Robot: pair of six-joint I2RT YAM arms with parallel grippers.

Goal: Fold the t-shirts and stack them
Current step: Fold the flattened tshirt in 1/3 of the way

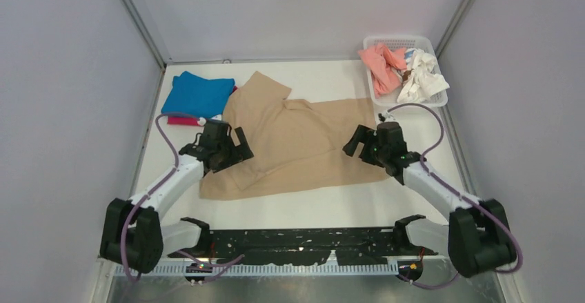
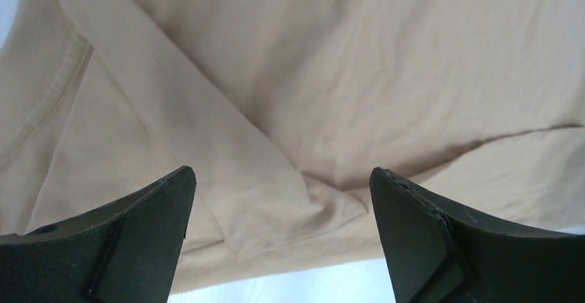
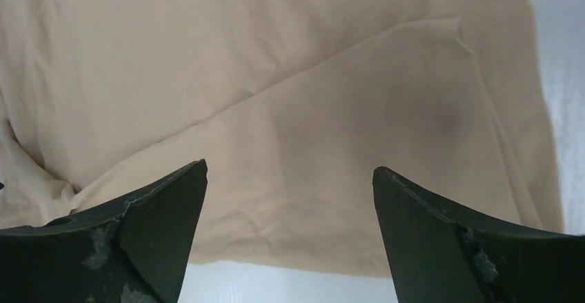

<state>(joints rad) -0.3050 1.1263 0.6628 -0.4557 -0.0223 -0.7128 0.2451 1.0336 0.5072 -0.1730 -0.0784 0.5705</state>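
The tan t-shirt (image 1: 296, 144) lies spread across the middle of the table, partly folded, with a sleeve flap (image 1: 259, 89) at the back. My left gripper (image 1: 240, 148) is open and empty above its left part; the left wrist view shows a folded strip of tan cloth (image 2: 207, 137) between the jaws. My right gripper (image 1: 353, 141) is open and empty above its right edge, with tan cloth (image 3: 290, 110) below it. A folded blue t-shirt (image 1: 199, 94) lies on a magenta one (image 1: 181, 120) at the back left. Salmon-pink (image 1: 381, 65) and white (image 1: 424, 75) shirts sit in the basket.
A white plastic mesh basket (image 1: 401, 41) stands at the back right corner. Grey walls enclose the table on three sides. A black strip (image 1: 303, 244) runs along the near edge between the arm bases.
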